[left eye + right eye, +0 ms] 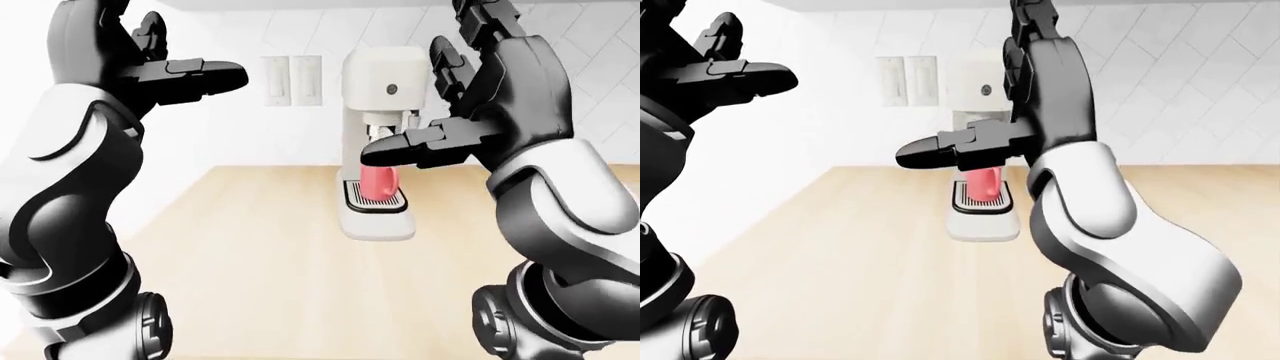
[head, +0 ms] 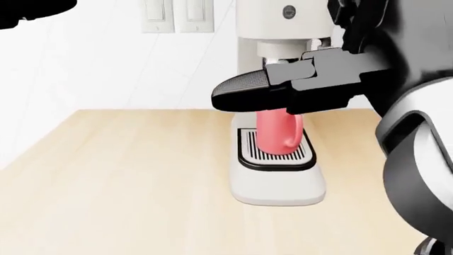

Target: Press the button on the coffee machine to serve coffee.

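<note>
Fingers (image 1: 400, 150) of the right hand (image 1: 470, 112) are spread apart, gripping nothing, one long finger pointing left in the left-eye view across the coffee machine (image 1: 385, 90). Just above that fingertip sits the round button (image 2: 289, 13), not touched. Below the finger stands the pink mug (image 2: 278, 133) on the drip tray (image 2: 276, 159). Off to the left, the left hand (image 1: 170, 71) hangs raised, fingers splayed, well apart from the machine.
</note>
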Available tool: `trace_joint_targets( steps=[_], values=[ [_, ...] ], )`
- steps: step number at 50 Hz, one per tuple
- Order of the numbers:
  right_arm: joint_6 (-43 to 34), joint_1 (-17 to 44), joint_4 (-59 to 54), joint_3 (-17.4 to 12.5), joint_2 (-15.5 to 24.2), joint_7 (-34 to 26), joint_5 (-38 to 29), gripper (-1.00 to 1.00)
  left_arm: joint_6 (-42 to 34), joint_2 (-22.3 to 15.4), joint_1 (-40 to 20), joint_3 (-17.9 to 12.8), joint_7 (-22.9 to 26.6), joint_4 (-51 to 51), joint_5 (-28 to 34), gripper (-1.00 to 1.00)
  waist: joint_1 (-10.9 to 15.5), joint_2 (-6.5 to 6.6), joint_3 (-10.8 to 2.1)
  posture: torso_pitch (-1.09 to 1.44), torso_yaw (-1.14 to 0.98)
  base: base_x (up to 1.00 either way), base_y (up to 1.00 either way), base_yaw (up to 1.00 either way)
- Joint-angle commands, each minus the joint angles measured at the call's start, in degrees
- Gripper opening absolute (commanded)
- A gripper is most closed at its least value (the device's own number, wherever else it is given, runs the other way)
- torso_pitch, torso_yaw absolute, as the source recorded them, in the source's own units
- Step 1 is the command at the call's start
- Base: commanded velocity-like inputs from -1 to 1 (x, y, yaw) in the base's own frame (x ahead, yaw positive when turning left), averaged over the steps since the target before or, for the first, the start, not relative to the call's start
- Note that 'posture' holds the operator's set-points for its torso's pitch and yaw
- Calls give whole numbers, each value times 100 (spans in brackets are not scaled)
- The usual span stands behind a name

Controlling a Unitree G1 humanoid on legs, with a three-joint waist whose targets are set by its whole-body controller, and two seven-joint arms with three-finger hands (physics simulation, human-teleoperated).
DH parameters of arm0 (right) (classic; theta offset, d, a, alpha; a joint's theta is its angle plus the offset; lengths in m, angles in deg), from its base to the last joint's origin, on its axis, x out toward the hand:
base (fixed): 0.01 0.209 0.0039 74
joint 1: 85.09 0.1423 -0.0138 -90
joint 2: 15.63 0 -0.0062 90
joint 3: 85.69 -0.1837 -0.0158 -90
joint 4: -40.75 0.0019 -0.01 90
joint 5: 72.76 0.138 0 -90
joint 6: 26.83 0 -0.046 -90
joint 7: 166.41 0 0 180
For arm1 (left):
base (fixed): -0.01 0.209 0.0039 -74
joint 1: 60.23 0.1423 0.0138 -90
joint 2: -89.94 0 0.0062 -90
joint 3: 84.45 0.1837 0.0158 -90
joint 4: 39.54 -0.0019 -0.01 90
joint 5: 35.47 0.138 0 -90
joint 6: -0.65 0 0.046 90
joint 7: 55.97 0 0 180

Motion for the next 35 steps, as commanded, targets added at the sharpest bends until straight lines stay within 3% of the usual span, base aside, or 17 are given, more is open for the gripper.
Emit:
trace_joint_targets(
  steps=[1, 14, 20, 35],
  values=[
    [27, 233, -66, -54, -16, -82, -194, 100, 159, -57, -155, -50, 12, 25, 29, 100, 0, 14, 5, -68, 0, 0, 0, 0],
    [-407, 520, -233, 34, -412, -599, -769, 100, 141, -107, -170, -76, -16, 26, -35, 100, -5, 39, 12, -68, 0, 0, 0, 0],
    [-374, 476, -297, 236, -531, -850, -1147, 100, 149, -107, -155, -65, -21, 29, -43, 100, 1, 51, 7, -68, 0, 0, 0, 0],
    [438, 102, -1032, 584, -650, -1761, -2385, 100, 150, -110, -153, -64, -54, 50, -72, 100, -3, 79, -12, -68, 0, 0, 0, 0]
  ],
)
